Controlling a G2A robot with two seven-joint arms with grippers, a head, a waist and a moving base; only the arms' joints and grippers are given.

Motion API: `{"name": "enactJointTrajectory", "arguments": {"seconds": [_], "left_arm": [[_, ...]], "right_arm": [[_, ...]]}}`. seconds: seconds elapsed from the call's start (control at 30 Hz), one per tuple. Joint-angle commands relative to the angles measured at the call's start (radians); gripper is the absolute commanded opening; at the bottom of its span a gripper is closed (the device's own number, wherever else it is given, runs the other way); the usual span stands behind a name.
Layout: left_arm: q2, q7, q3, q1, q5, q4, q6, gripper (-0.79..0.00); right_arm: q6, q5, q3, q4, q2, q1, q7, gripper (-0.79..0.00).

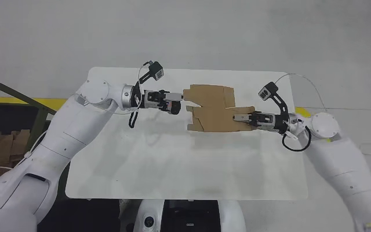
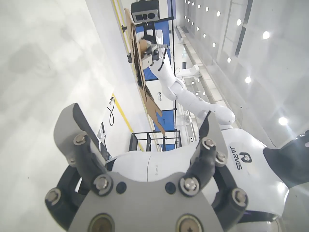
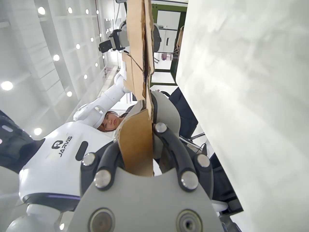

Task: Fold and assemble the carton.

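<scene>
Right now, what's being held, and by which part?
The right hand grips the flat brown cardboard carton by an edge flap; the left hand holds nothing.

The flat brown cardboard carton [image 1: 211, 107] is matt, dry-looking paperboard. Its faces are smooth apart from the creased fold lines, and in the right wrist view its cut edges [image 3: 147, 56] look rough and layered. The white rectangular tabletop [image 1: 174, 168] is a smooth, hard surface with a dull sheen and faint cloudy marks. The left gripper [image 2: 142, 112] has a base plate of brushed grey metal, bright steel screws and washers, glossy black plastic links, and pale grey matt fingers [image 2: 65, 121] faced with dark pads that look rubbery. The right gripper [image 3: 149, 112] has the same grey metal plate, shiny screw heads and black links.
</scene>
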Motion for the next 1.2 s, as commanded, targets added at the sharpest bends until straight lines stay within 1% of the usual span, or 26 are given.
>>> {"name": "enactJointTrajectory", "arguments": {"seconds": [0.0, 0.2, 0.43, 0.9, 1.17], "left_arm": [[0.001, 0.017, -0.010, 0.004, 0.021, -0.012, 0.012, 0.000], [-0.002, 0.037, -0.029, 0.016, 0.052, -0.015, 0.036, 0.000], [-0.017, 0.025, -0.018, 0.017, 0.062, 0.007, 0.048, 0.000], [-0.075, 0.012, 0.033, -0.027, 0.029, 0.082, 0.022, 0.000], [-0.092, 0.001, 0.023, -0.032, 0.020, 0.107, 0.003, 0.000]], "right_arm": [[0.049, -0.050, 0.028, -0.069, 0.010, -0.039, -0.060, -0.785], [0.156, -0.143, 0.088, -0.193, 0.030, -0.123, -0.136, -0.785], [0.177, -0.160, 0.127, -0.231, 0.035, -0.178, -0.162, -0.785], [0.207, -0.203, 0.139, -0.245, 0.028, -0.197, -0.180, -0.785], [0.213, -0.216, 0.133, -0.239, 0.021, -0.188, -0.168, -0.785]]}}
